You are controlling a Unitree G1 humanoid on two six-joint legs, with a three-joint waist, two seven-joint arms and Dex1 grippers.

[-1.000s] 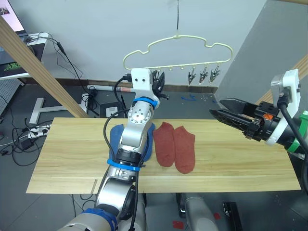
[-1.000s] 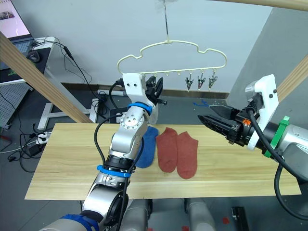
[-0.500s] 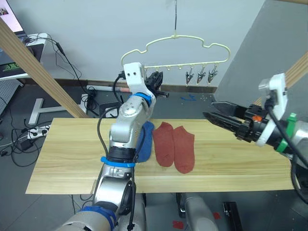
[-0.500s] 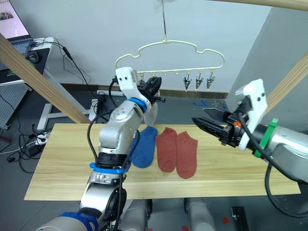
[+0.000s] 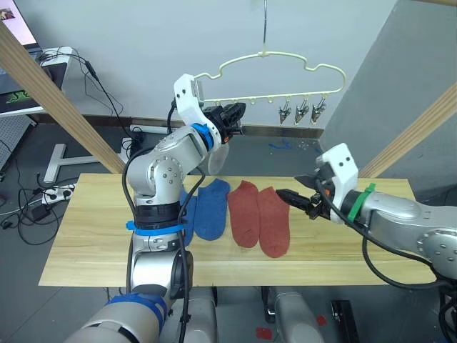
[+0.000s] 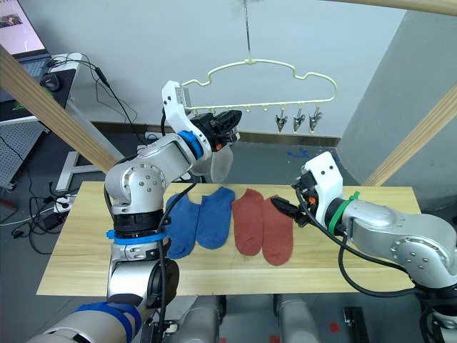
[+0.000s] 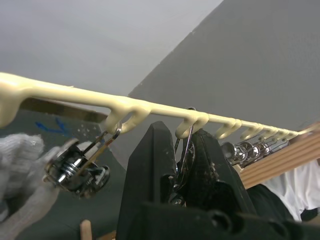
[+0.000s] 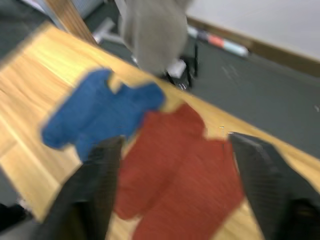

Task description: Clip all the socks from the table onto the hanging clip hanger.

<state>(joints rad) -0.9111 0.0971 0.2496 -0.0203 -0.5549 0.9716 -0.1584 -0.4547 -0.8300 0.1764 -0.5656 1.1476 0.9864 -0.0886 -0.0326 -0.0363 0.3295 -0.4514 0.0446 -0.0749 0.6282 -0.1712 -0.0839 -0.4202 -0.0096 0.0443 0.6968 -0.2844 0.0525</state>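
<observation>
Behind your long table of light yellowish wood planks [image 5: 93, 236] is a pale wall, with a slanted wooden beam [image 5: 57, 100] on the left.

Your left gripper [image 6: 230, 123] is up high at the thin cream wire hanger with the wavy cloud shape [image 5: 285, 64]. Its two black fingers [image 7: 150, 165] sit close on either side of one small metal clip [image 7: 184, 145] under the hanger bar, with only a thin gap. A light grey sock [image 6: 218, 158] hangs just below this gripper, by another clip [image 7: 75, 170].

Your right gripper [image 5: 291, 198] is still well above the table with its fingers spread wide and nothing in them. It is on its way down toward the two rust-red socks [image 5: 258, 218], which lie flat side by side. Just left of them lie two blue socks [image 6: 196, 221]. Three more clips [image 5: 300, 111] hang at the hanger's right end.
</observation>
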